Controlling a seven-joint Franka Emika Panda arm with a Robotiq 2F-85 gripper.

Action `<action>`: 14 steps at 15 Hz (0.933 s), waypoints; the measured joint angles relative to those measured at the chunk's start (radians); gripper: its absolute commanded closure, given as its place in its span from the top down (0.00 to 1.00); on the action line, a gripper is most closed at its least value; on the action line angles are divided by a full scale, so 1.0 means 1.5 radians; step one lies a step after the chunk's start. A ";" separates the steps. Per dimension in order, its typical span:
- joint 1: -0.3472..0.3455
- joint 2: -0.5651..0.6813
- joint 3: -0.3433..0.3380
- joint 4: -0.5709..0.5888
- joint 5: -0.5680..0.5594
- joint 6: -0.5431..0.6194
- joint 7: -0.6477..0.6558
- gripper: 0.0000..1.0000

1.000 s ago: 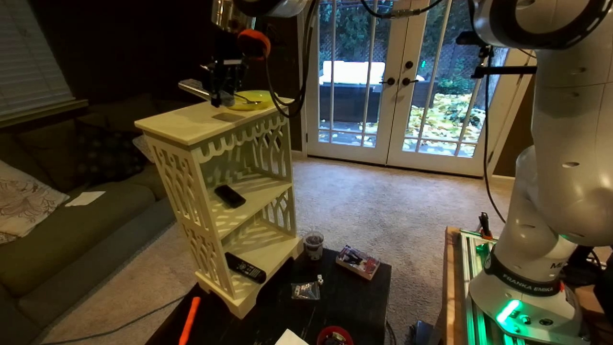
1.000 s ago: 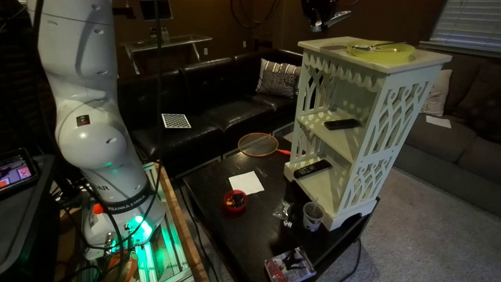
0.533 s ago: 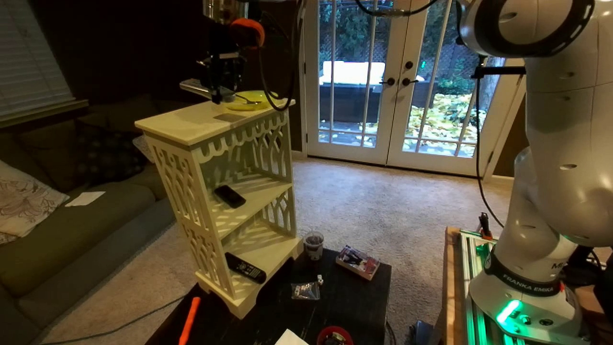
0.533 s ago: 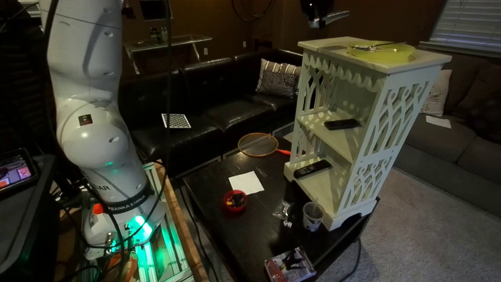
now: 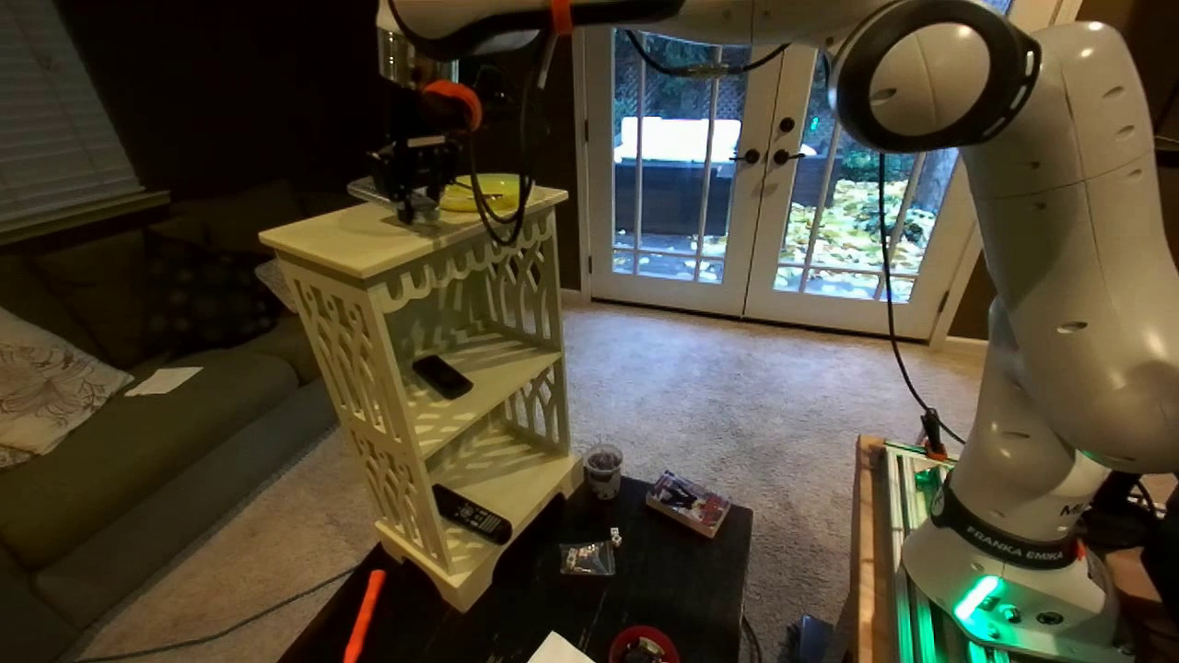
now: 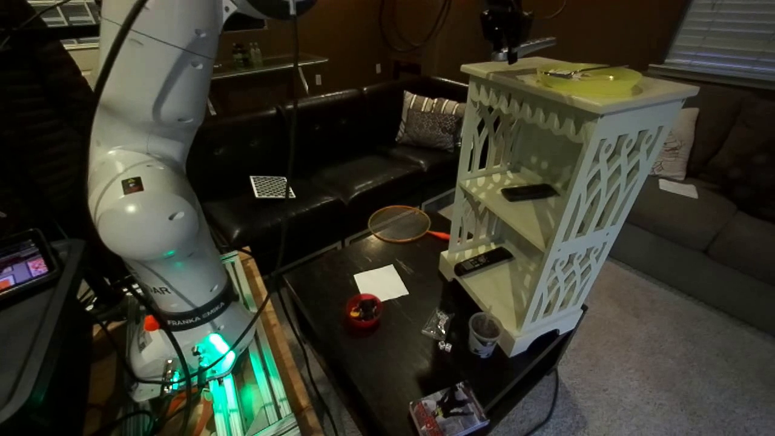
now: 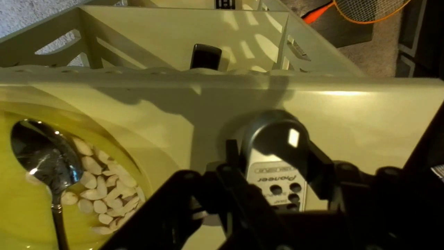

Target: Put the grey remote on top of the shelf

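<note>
our claw (image 7: pixel 273 149) just dipped lower | gripping the grey remote (image 7: pixel 277 170) above the shelf (image 5: pixel 345 238) | so we're probably near set-down

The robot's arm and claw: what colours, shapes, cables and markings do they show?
The arm is white and rounded, with a black ring, a black band reading FRANKA EMIKA and, below that, a glowing green light. Black cables hang from it. The claw is black and angular; an orange piece sits above.
</note>
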 measured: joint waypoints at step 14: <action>0.004 0.054 -0.014 0.069 -0.004 -0.006 0.046 1.00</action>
